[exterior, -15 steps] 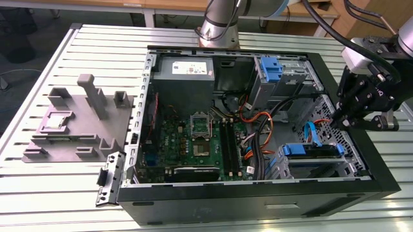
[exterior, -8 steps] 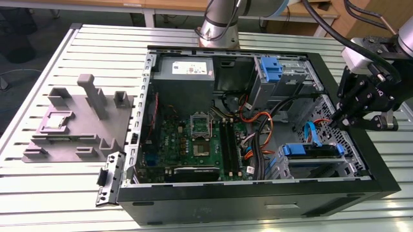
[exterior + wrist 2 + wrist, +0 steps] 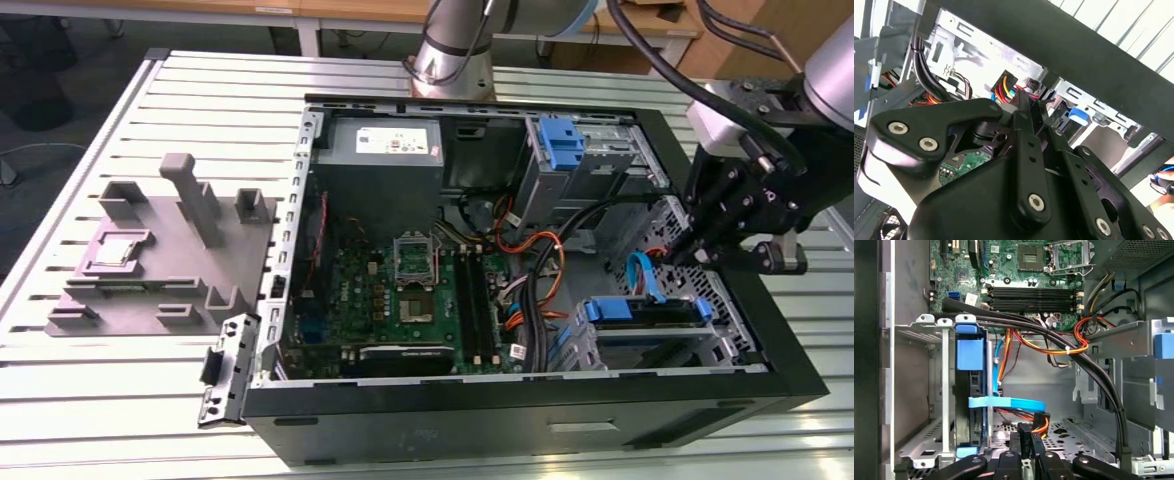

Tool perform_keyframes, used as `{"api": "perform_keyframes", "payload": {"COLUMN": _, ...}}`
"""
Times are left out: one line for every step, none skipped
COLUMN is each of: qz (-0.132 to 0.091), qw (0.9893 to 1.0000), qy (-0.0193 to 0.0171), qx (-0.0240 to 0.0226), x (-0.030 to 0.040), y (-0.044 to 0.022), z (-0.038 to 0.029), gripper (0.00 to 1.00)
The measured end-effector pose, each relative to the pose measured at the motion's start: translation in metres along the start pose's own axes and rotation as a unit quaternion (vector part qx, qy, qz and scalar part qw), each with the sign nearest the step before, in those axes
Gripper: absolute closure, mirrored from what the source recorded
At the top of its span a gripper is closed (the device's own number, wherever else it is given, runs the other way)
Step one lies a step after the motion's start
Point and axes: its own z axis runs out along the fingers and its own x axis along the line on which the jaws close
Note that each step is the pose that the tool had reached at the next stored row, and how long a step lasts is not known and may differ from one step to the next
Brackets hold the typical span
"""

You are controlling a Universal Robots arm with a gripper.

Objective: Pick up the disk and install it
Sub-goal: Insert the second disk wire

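Observation:
The disk [image 3: 973, 385] stands edge-on in the metal drive cage [image 3: 936, 390] inside the open computer case [image 3: 534, 410]. Blue carrier rails line its edges, and its face is hidden. In the exterior view it is the blue-topped unit [image 3: 643, 310] in the cage at the case's near right corner. My gripper [image 3: 683, 255] hovers just beyond that cage, over the case's right side. In both wrist views its black fingers [image 3: 1024, 437] [image 3: 1021, 107] lie close together but not fully shut. A flat blue cable [image 3: 1006, 403] crosses between my gripper [image 3: 1028, 436] and the disk.
A bare blue bracket [image 3: 561, 140] sits in the far bay, beside the grey power supply [image 3: 387, 145]. Black, orange and red cables [image 3: 1054, 340] loop over the motherboard [image 3: 400, 290] near the cage. A grey fixture block [image 3: 160, 250] stands on the slatted table at the exterior view's left.

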Motion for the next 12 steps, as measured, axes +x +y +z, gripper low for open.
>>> {"api": "perform_keyframes", "payload": {"qz": 0.0, "qw": 1.0, "qy": 0.0, "qx": 0.0001, "x": 0.0018, "y": 0.0004, "z": -0.0002, "gripper": 0.8}}
{"api": "perform_keyframes", "payload": {"qz": 0.0, "qw": 1.0, "qy": 0.0, "qx": 0.0003, "x": 0.0036, "y": 0.0008, "z": -0.0002, "gripper": 0.8}}
{"api": "perform_keyframes", "payload": {"qz": 0.0, "qw": 1.0, "qy": 0.0, "qx": 0.0004, "x": 0.005, "y": 0.001, "z": -0.0004, "gripper": 0.8}}
{"api": "perform_keyframes", "payload": {"qz": 0.0, "qw": 1.0, "qy": 0.0, "qx": 0.0004, "x": 0.0061, "y": 0.0011, "z": -0.0005, "gripper": 0.8}}
{"api": "perform_keyframes", "payload": {"qz": 0.0, "qw": 1.0, "qy": 0.0, "qx": 0.0004, "x": 0.007, "y": 0.0013, "z": -0.0005, "gripper": 0.8}}
{"api": "perform_keyframes", "payload": {"qz": 0.0, "qw": 1.0, "qy": -0.0001, "qx": 0.0004, "x": 0.0081, "y": 0.0014, "z": -0.0006, "gripper": 0.8}}
{"api": "perform_keyframes", "payload": {"qz": 0.0, "qw": 1.0, "qy": 0.0, "qx": 0.0004, "x": 0.0096, "y": 0.0016, "z": -0.0007, "gripper": 0.8}}
{"api": "perform_keyframes", "payload": {"qz": 0.0, "qw": 1.0, "qy": 0.0, "qx": 0.0004, "x": 0.0114, "y": 0.0017, "z": -0.0009, "gripper": 0.8}}
{"api": "perform_keyframes", "payload": {"qz": -0.001, "qw": 1.0, "qy": -0.0001, "qx": 0.0004, "x": 0.0133, "y": 0.0017, "z": -0.001, "gripper": 0.8}}
{"api": "perform_keyframes", "payload": {"qz": -0.001, "qw": 1.0, "qy": 0.0, "qx": 0.0004, "x": 0.0153, "y": 0.0018, "z": -0.0012, "gripper": 0.8}}
{"api": "perform_keyframes", "payload": {"qz": -0.001, "qw": 1.0, "qy": -0.0001, "qx": 0.0004, "x": 0.0174, "y": 0.0019, "z": -0.0013, "gripper": 0.8}}
{"api": "perform_keyframes", "payload": {"qz": -0.001, "qw": 1.0, "qy": 0.0, "qx": 0.0004, "x": 0.019, "y": 0.0019, "z": -0.0015, "gripper": 0.8}}
